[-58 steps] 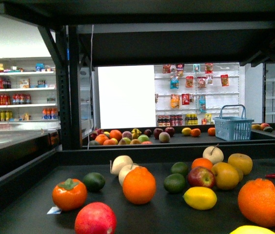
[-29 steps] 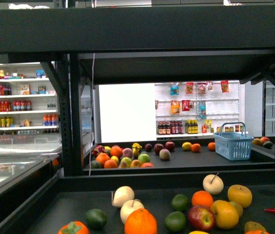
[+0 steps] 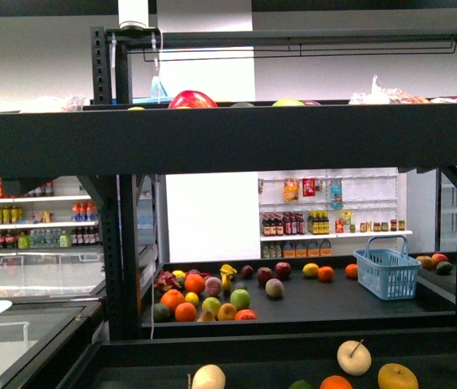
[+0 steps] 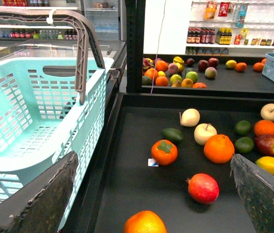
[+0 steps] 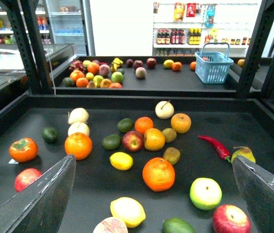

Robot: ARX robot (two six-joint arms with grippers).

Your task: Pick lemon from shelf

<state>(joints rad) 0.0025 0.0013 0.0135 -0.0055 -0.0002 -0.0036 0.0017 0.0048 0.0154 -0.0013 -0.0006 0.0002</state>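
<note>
The lemon (image 5: 121, 160) is small, yellow and oval, lying in the dark tray of the black shelf (image 5: 127, 101) among other fruit. It also shows in the left wrist view (image 4: 271, 165), beside the right finger. A larger yellow lemon-shaped fruit (image 5: 128, 211) lies nearer the right wrist camera. My right gripper (image 5: 153, 162) is open and empty, above the tray with the lemon between its fingers and farther out. My left gripper (image 4: 154, 165) is open and empty over the tray's left part. In the front view the shelf (image 3: 212, 138) shows, but neither the grippers nor the lemon.
A teal basket (image 4: 30, 111) hangs beside the tray's left wall. An orange (image 5: 159, 174), a green apple (image 5: 205, 193) and a red chili (image 5: 214, 145) lie near the lemon. A pomegranate (image 4: 203, 188) lies by the left gripper. Black posts (image 5: 35, 43) flank the tray.
The front view has risen. The fruit tray has slid down to the bottom edge, the lemon has left that view, and an upper tray level has come into sight.
</note>
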